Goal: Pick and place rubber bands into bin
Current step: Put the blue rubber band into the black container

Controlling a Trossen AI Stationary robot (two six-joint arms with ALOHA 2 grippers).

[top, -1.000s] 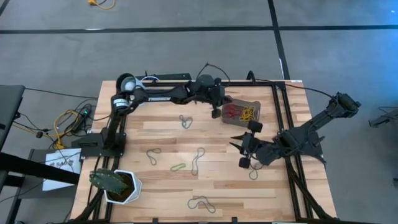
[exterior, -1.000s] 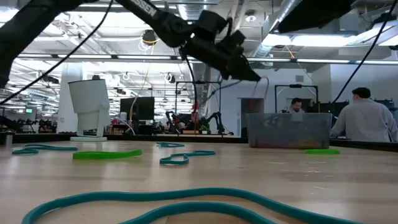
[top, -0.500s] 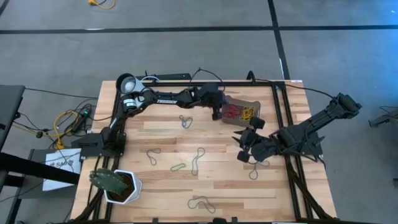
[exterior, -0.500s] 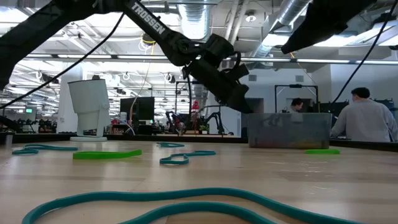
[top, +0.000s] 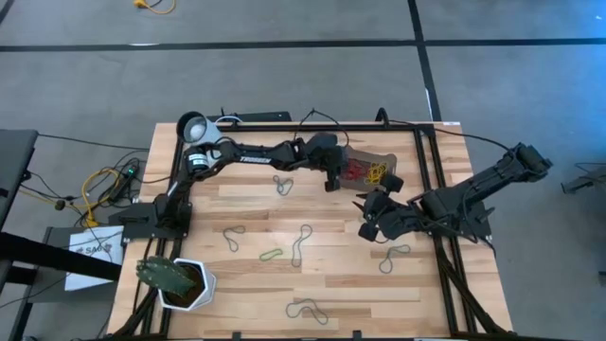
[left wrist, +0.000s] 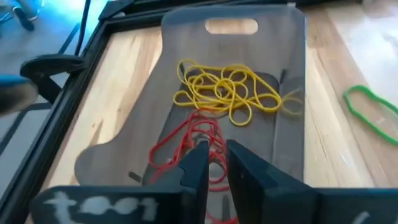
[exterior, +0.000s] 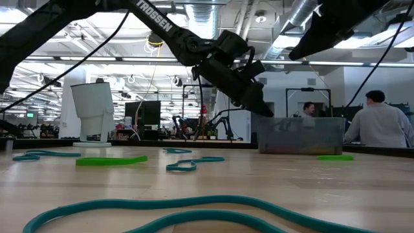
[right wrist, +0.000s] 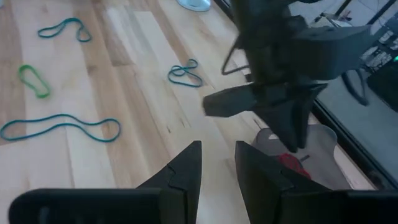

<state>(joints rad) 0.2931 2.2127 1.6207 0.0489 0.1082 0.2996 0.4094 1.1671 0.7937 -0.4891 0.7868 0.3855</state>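
The bin (top: pixel 379 157) (left wrist: pixel 292 130) stands at the table's far right and holds yellow rubber bands (left wrist: pixel 227 93) and red rubber bands (left wrist: pixel 186 143). More rubber bands lie flat on the wood: teal ones (top: pixel 282 185) (top: pixel 301 242) (top: pixel 305 310) (top: pixel 393 256) and a green one (top: pixel 271 254). My left gripper (top: pixel 331 178) (left wrist: pixel 216 163) hangs over the bin's left end, its fingers a narrow gap apart with nothing between them. My right gripper (top: pixel 367 220) (right wrist: pixel 218 160) hovers above the table just near of the bin, narrowly open and empty.
A white pot with a green plant (top: pixel 180 282) sits at the near left corner and a white cup (top: pixel 194 126) at the far left. Black frame rails (top: pixel 431 189) run along the right edge. A green band (left wrist: pixel 367 112) lies just near of the bin. People sit beyond the table (exterior: pixel 378 123).
My left gripper has moved toward the near edge and downward, along the bin's left end. My right gripper has moved toward the far edge, closer to the bin. The bands and the bin have stayed where they were.
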